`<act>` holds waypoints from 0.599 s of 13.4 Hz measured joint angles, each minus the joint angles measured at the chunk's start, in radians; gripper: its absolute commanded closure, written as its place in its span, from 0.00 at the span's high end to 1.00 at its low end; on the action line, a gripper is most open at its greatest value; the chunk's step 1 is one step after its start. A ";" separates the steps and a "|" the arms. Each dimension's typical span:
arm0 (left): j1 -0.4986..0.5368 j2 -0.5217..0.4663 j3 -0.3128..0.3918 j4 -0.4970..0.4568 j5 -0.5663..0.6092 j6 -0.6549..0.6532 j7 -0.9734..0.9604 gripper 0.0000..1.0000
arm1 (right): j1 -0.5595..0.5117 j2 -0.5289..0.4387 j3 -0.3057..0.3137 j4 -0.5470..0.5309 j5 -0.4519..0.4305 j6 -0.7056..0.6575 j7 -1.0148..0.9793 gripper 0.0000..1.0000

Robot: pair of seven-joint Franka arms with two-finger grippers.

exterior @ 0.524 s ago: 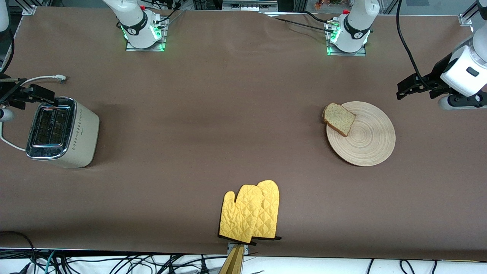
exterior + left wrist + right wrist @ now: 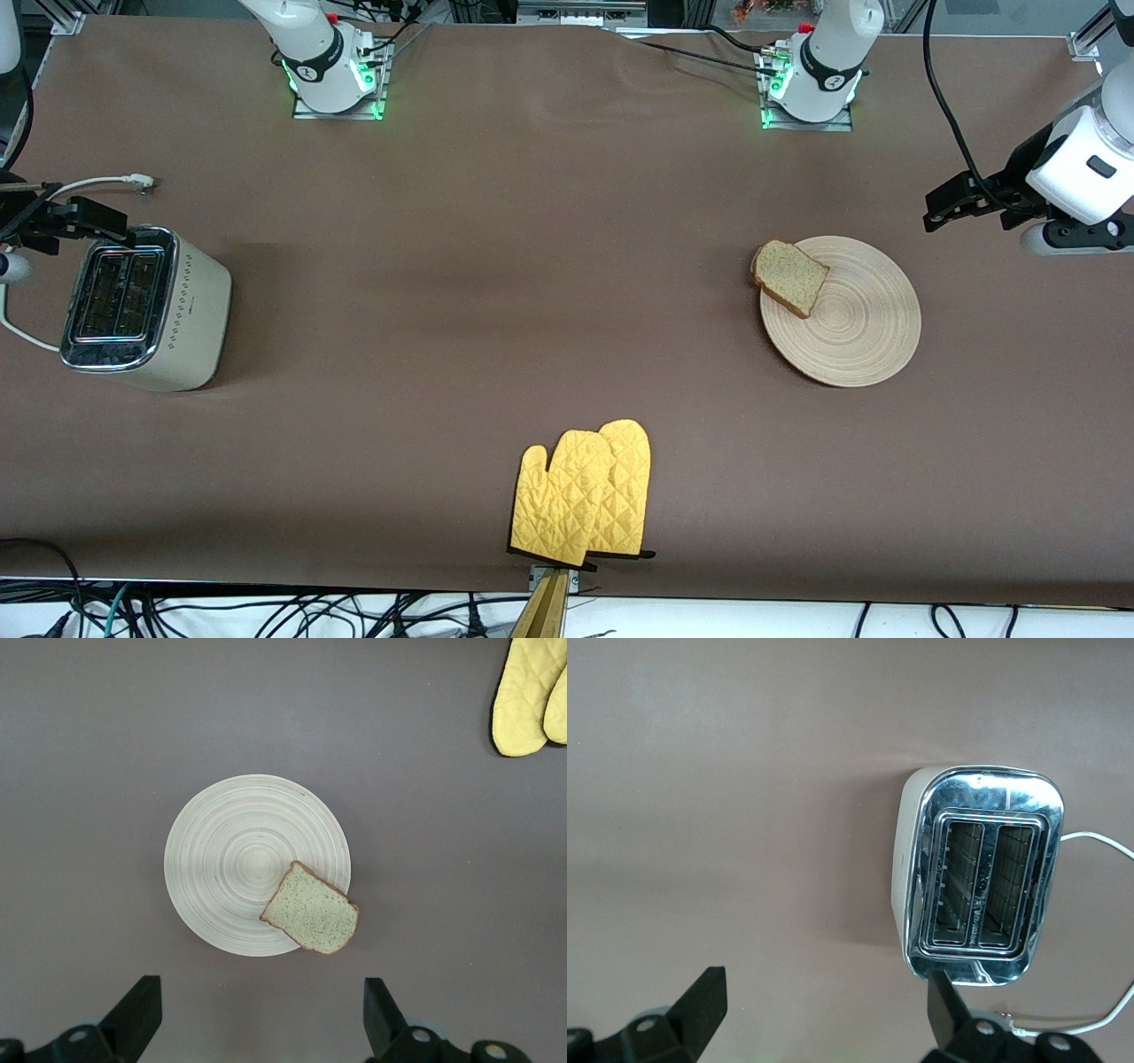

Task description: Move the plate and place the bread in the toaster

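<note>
A brown surface [image 2: 496,292] carried the toaster [image 2: 142,310] at the right arm's end and the plate [image 2: 855,328] toward the left arm's end. A pair of yellow oven mitts [image 2: 580,501] lay at the edge nearest the front camera, and the toaster's white cord [image 2: 97,183] trailed beside it.

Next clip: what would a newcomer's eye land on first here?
Probably the yellow mitts, bright against the brown table at its edge nearest the front camera. Next, the plate toward the left arm's end, with the bread lying half over its rim, and the toaster with two empty slots toward the right arm's end. The left end effector hangs open above the plate, the right end effector open near the toaster; both hold nothing.
</note>
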 measured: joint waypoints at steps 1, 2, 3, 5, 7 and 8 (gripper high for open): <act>0.000 0.000 0.000 0.000 0.000 0.000 0.000 1.00 | 0.000 0.000 0.000 0.000 0.000 0.003 0.000 1.00; 0.000 0.000 0.000 0.000 0.000 0.000 0.000 1.00 | 0.000 0.000 0.000 0.000 0.000 0.005 0.001 1.00; 0.000 0.000 0.000 0.000 0.000 0.000 0.000 1.00 | 0.000 0.000 0.000 0.000 0.000 0.007 0.001 1.00; 0.000 0.000 -0.001 0.000 0.000 0.000 0.000 1.00 | 0.000 0.000 0.000 0.000 0.000 0.008 0.002 1.00; 0.000 0.000 -0.002 0.000 0.000 0.000 0.000 1.00 | 0.000 0.000 0.000 0.000 0.007 0.010 0.008 1.00; 0.000 0.000 -0.003 0.000 0.000 0.000 0.000 1.00 | 0.000 0.000 0.000 0.000 0.010 0.011 0.018 1.00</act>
